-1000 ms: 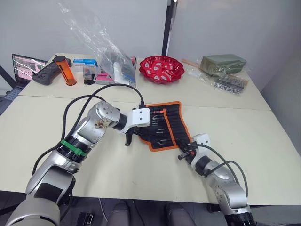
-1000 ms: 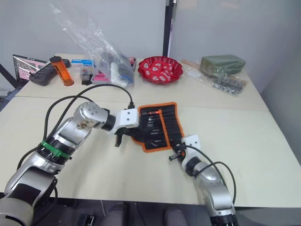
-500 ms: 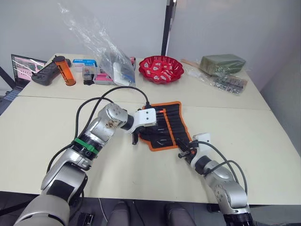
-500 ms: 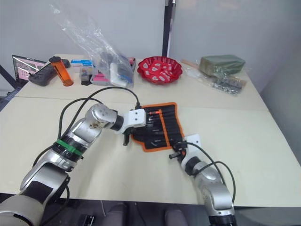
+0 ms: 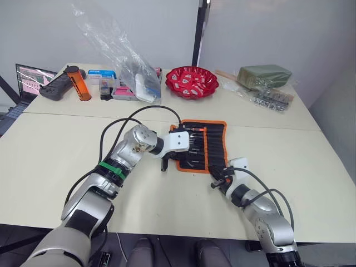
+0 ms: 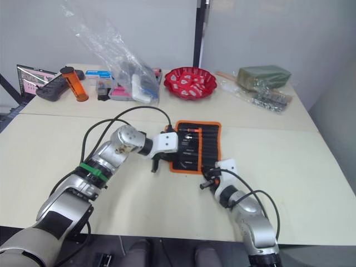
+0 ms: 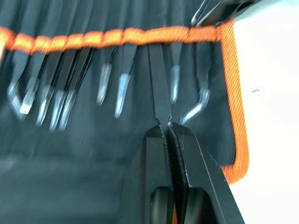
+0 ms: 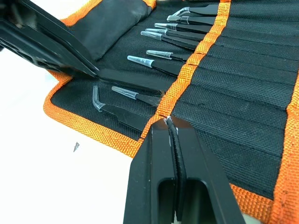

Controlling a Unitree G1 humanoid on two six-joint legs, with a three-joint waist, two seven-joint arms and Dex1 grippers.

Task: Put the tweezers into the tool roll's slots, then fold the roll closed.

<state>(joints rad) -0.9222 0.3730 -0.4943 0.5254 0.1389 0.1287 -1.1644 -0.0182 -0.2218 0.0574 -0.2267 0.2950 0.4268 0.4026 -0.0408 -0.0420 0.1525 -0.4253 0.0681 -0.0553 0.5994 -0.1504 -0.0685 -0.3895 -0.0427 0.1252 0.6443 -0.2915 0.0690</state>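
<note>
The tool roll lies open on the table, black with orange binding. Several tweezers sit in its slots, their capped tips sticking out past the orange middle band. My left gripper is at the roll's left edge, shut on the end of one straight tweezer whose other end goes under the band. In the left eye view this gripper is low over the table. My right gripper is at the roll's near edge, shut, its fingertips pointing at the band with nothing visibly held.
At the back of the table stand a red bowl, a clear plastic bag, an orange canister, a green package and a laptop. Bare tabletop lies left of the roll and near the front edge.
The tool roll has turned from slanted to square with the table edge. My left gripper has moved right along with it. The right gripper has stayed in place.
</note>
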